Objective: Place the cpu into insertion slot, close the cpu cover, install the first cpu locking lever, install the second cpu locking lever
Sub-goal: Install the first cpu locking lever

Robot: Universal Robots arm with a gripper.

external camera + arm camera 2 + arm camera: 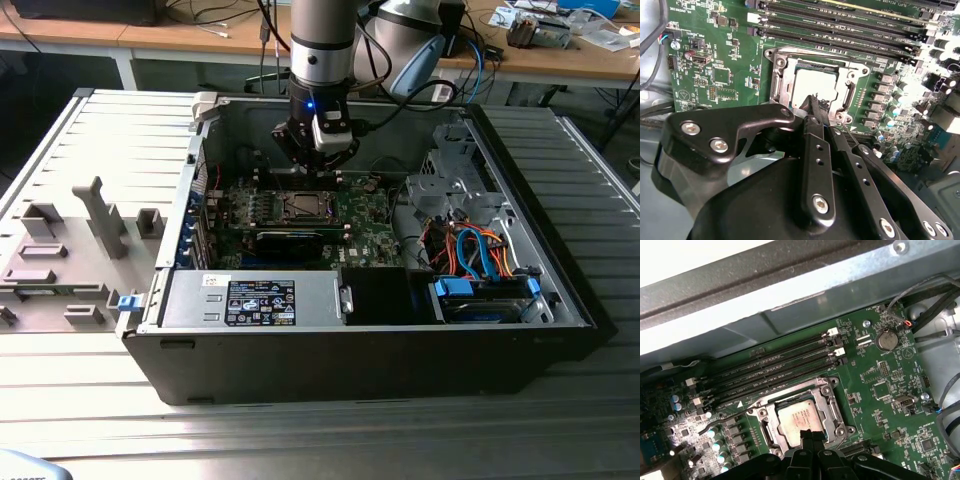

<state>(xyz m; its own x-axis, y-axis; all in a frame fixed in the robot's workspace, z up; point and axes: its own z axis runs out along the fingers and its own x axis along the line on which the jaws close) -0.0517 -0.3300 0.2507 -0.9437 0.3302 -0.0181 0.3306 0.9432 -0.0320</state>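
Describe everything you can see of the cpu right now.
The cpu is a small flat square chip with a dull silver-grey metal top that bears faint print. It lies level inside the square opening of the silvery cpu cover, which sits flat around it, on the green board near the long memory slots. The gripper hangs over one edge and hides it; whether they touch cannot be told.

Grey cpu (800, 417) lies flat in insertion slot (768, 424)
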